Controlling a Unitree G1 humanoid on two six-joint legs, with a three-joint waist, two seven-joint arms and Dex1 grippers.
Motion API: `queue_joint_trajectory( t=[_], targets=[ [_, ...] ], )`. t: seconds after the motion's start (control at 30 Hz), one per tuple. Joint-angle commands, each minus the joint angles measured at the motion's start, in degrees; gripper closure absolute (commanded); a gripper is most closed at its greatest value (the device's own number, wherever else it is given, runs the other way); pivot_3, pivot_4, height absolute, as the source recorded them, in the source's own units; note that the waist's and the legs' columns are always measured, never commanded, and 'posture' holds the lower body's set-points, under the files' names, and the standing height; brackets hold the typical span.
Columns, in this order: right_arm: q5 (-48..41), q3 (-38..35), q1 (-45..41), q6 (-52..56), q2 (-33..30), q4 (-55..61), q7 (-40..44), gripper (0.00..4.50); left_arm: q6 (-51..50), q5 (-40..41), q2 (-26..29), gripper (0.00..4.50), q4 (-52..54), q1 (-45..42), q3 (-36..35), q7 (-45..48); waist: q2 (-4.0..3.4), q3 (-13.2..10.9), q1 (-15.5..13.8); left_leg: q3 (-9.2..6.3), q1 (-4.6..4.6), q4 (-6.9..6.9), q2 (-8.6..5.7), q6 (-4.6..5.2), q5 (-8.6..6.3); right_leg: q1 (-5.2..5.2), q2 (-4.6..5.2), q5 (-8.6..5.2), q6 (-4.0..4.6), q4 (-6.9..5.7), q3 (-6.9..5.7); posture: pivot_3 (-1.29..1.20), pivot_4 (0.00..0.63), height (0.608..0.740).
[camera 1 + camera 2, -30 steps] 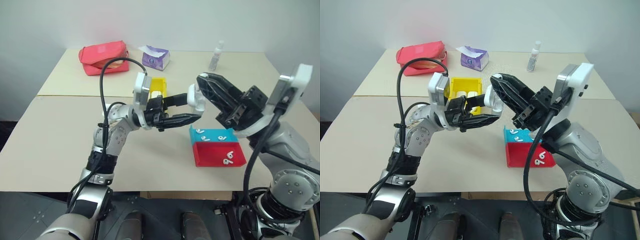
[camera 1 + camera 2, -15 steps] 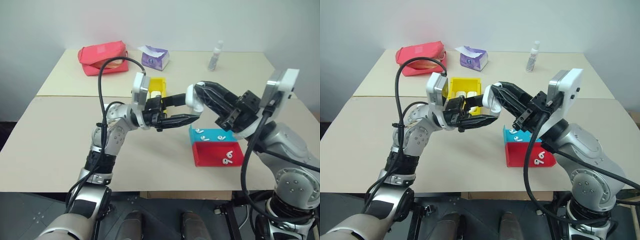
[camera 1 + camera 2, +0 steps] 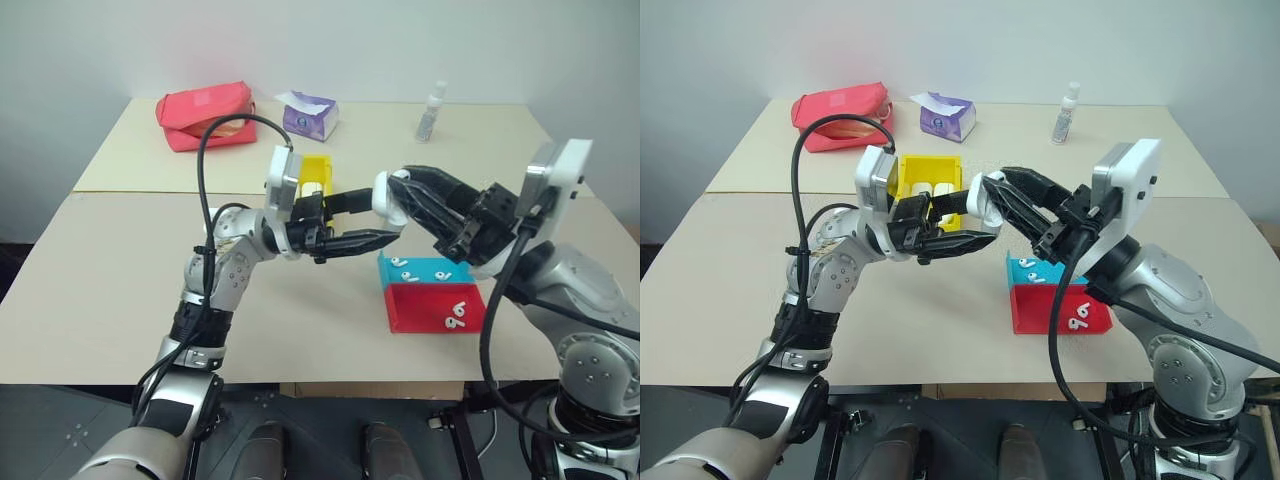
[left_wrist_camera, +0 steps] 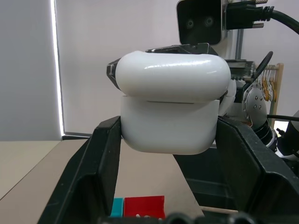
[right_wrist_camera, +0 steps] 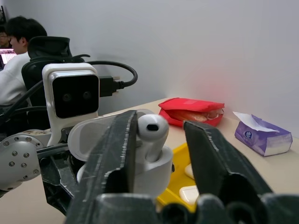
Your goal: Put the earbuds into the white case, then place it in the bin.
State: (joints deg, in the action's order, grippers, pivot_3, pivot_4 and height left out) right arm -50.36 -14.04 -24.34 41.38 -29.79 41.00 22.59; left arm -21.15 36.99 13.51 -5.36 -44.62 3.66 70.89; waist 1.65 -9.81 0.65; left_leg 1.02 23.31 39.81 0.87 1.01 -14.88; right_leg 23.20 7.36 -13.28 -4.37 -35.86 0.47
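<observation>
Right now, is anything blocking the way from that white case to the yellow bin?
Nothing visible does. The white case is held in the left gripper just in front of the bin, which already holds other cases.

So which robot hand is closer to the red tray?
The right. The right gripper hangs just above and behind the red tray, at the white case. The left gripper holds that case from farther left.

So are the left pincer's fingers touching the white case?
Touching. In the left wrist view both fingers press against the sides of the white case, with no gap on either side.
</observation>
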Motion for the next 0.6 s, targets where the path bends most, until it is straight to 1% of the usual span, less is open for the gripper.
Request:
queue_joint_trajectory(
  t=[0.03,0.13,0.3,0.43,0.5,0.53,0.6],
  targets=[
    [-0.32,0.24,0.38,-1.45,-0.98,0.73,0.65,1.16,1.99,0.44,-0.56,1.73,1.78,-1.8,-1.04,0.01,0.0,0.0,0.0,0.0,0.0,0.0,0.0,0.0,0.0,0.0,0.0,0.0,0.0,0.0,0.0,0.0,0.15,0.74],
    [-0.11,0.0,0.24,-2.03,-1.51,0.41,0.54,0.2,2.11,0.28,-0.6,1.73,1.75,-1.82,-1.14,0.01,0.0,0.0,-0.01,0.0,0.0,0.0,0.0,0.0,0.0,0.0,0.0,0.0,0.0,0.0,0.0,0.0,0.15,0.74],
    [0.4,-0.77,-0.28,-2.35,-2.59,-0.59,-0.2,0.2,2.57,-0.17,-0.65,1.73,1.5,-1.81,-1.31,-0.1,0.0,0.0,-0.01,0.0,0.01,0.0,0.0,0.0,0.0,0.0,0.0,0.0,0.0,0.01,0.0,0.0,0.15,0.74],
    [-2.65,-6.89,-1.79,-2.08,-5.71,-2.84,-1.2,0.2,2.42,-0.12,0.01,1.73,1.81,-1.67,-2.04,-0.73,0.0,0.0,-0.15,0.0,0.01,0.01,0.0,0.0,0.0,-0.02,0.0,0.0,0.0,0.02,-0.01,0.0,0.15,0.74],
    [-3.86,-8.6,-2.5,-1.67,-7.72,-4.14,-0.93,0.2,2.66,-0.48,0.4,1.73,1.73,-1.52,-2.12,-0.67,0.0,0.0,-0.15,0.01,0.02,0.01,0.0,0.0,0.0,-0.01,0.0,0.0,0.0,0.03,0.0,0.0,0.15,0.74],
    [-4.3,-8.78,-3.76,0.87,-10.04,-5.41,-2.25,0.2,2.72,-0.62,0.56,1.73,1.83,-1.32,-2.18,-0.78,0.0,0.0,-0.15,0.01,0.02,0.0,0.0,0.0,0.0,-0.01,0.0,0.0,0.0,0.04,0.0,0.0,0.15,0.74],
    [-6.27,-7.95,-6.69,7.37,-15.85,-9.56,-2.13,0.2,3.17,-1.27,0.56,1.73,2.21,-0.96,-2.17,-1.73,-0.02,-0.02,-0.09,0.04,0.01,0.0,0.0,0.01,-0.01,0.01,0.0,0.0,0.0,0.02,0.03,0.0,0.15,0.74]
  ],
)
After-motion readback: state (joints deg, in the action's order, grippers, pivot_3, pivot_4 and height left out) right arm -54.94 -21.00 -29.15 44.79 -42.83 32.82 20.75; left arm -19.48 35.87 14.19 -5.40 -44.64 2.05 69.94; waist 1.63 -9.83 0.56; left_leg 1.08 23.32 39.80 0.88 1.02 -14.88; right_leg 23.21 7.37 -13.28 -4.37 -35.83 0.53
